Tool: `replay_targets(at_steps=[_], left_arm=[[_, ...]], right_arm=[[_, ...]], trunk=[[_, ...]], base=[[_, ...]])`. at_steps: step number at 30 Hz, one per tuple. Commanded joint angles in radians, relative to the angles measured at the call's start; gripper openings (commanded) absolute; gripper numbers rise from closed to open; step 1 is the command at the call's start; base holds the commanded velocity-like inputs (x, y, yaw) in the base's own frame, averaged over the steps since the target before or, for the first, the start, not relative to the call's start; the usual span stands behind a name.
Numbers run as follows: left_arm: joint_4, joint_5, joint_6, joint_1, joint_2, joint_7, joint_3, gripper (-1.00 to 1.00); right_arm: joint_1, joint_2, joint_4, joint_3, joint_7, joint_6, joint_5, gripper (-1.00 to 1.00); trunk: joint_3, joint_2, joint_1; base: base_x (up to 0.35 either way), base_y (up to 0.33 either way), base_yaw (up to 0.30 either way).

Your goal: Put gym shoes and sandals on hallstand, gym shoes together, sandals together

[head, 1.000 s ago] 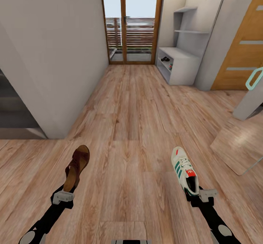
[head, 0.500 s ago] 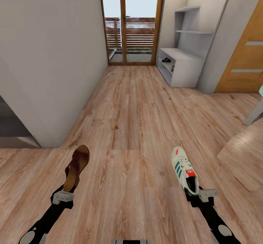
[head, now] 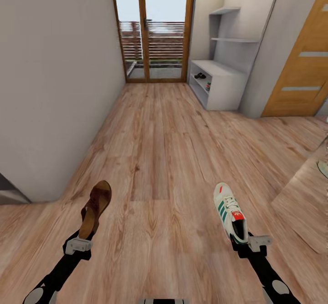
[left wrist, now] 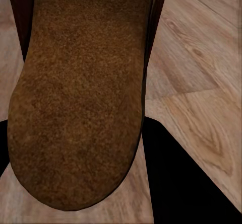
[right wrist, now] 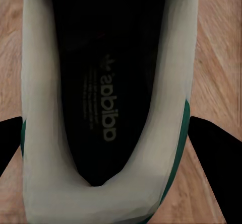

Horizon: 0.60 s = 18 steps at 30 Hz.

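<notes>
Gym shoe [head: 231, 212], toe toward 11 o'clock, pinched at heel by right gripper [head: 246, 245]; sandal [head: 95, 208], toe toward 1, clamped by left gripper [head: 81, 241].

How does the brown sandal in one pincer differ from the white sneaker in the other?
The sandal is dark brown and open-toed with wide straps; the gym shoe is cream-white, closed and laced, with green stripes. The sandal looks slimmer and the gym shoe bulkier. The left pincer holds the sandal, the right pincer the gym shoe. Both are gripped at the heel end, toes forward, above the floor.
</notes>
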Motion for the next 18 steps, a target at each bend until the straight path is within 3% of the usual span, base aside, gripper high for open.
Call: replay_targets(at_steps=[1,8,18], left_arm=[[0.0,-0.003,-0.004,0.0,0.0,-0.006,0.003,-1.0],[0.0,-0.003,-0.004,0.0,0.0,-0.006,0.004,-1.0],[0.0,-0.001,-0.002,0.0,0.0,-0.006,0.005,-1.0]], right_arm=[[-0.001,0.0,0.001,0.0,0.004,-0.003,-0.004,-1.0],[-0.001,0.0,0.001,0.0,0.004,-0.003,-0.004,-1.0],[-0.001,0.0,0.001,0.0,0.004,-0.003,-0.003,-1.0]], trunk=[[-0.001,0.0,0.0],[-0.001,0.0,0.0],[-0.001,0.0,0.0]], base=[[0.325,0.0,-0.224],[0.325,0.0,-0.207],[0.319,0.069,-0.04]])
